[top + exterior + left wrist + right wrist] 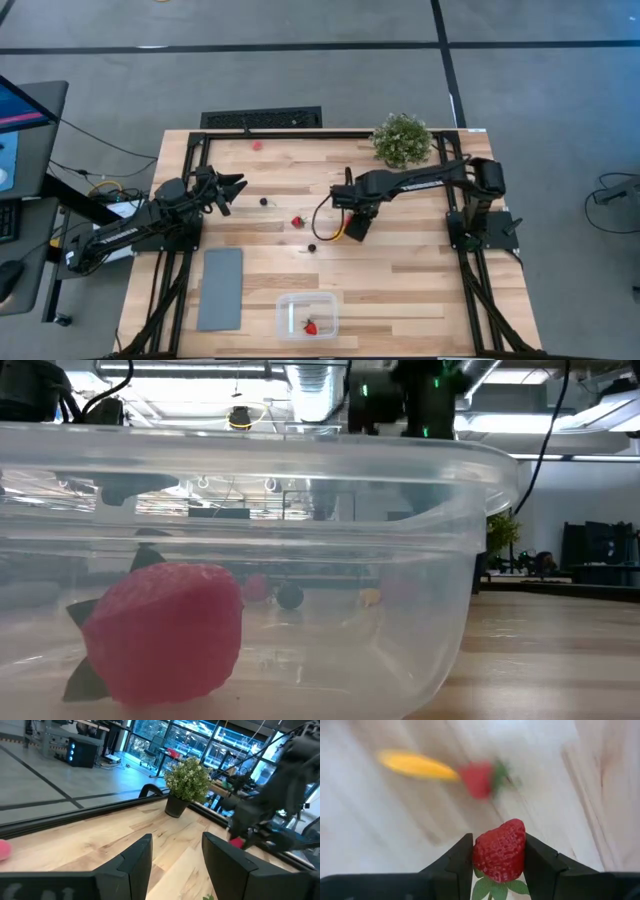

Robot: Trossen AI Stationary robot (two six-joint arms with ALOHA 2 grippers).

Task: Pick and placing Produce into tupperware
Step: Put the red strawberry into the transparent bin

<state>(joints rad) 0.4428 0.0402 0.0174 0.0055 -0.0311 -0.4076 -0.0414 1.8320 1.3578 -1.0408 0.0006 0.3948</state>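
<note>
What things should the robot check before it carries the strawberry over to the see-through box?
1. Grip: the right gripper is shut on a small red toy strawberry, one dark finger on each side. Ok.
2. Target: the clear plastic rectangular container sits open near the table's front edge. Ok.
3. Room inside: only one red toy strawberry lies in it. Ok.
4. Path: a black round toy berry lies between gripper and container; the gripper is high enough to clear it. Ok.
5. Other arm: the left gripper waits empty on the left side of the table, away from the route. Ok.
</note>
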